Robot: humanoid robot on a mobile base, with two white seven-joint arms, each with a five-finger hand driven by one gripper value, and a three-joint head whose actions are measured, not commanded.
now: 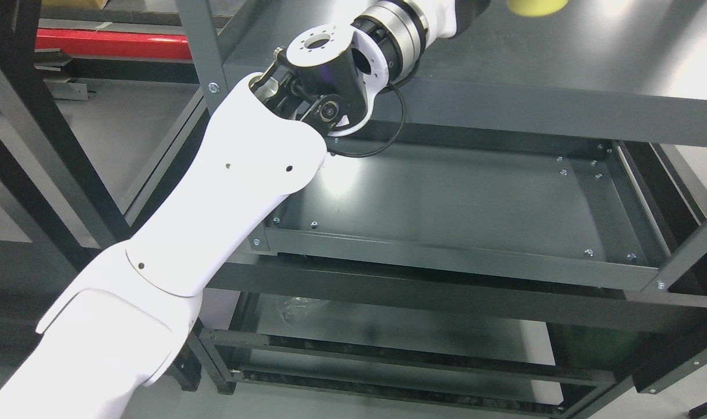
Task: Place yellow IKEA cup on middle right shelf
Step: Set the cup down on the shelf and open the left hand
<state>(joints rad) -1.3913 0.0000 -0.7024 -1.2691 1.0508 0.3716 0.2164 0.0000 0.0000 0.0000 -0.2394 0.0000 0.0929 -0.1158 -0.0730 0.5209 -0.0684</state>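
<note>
Only the bottom of the yellow cup (536,6) shows, at the picture's top edge, over the dark grey upper shelf (562,70). My left arm (231,186) rises from the lower left, bends at its black and white joint (330,75) and runs up over that shelf towards the cup. Its forearm (411,23) leaves the frame at the top just left of the cup, so the hand is cut off. Whether the cup is held or standing on the shelf cannot be seen.
Below the upper shelf lies a dark tray-like shelf (475,198) with a raised rim and small screws. Grey rack posts (199,52) stand left and right (690,244). A lower shelf (388,326) holds crumpled clear plastic (298,305). A red bar (114,43) lies behind, upper left.
</note>
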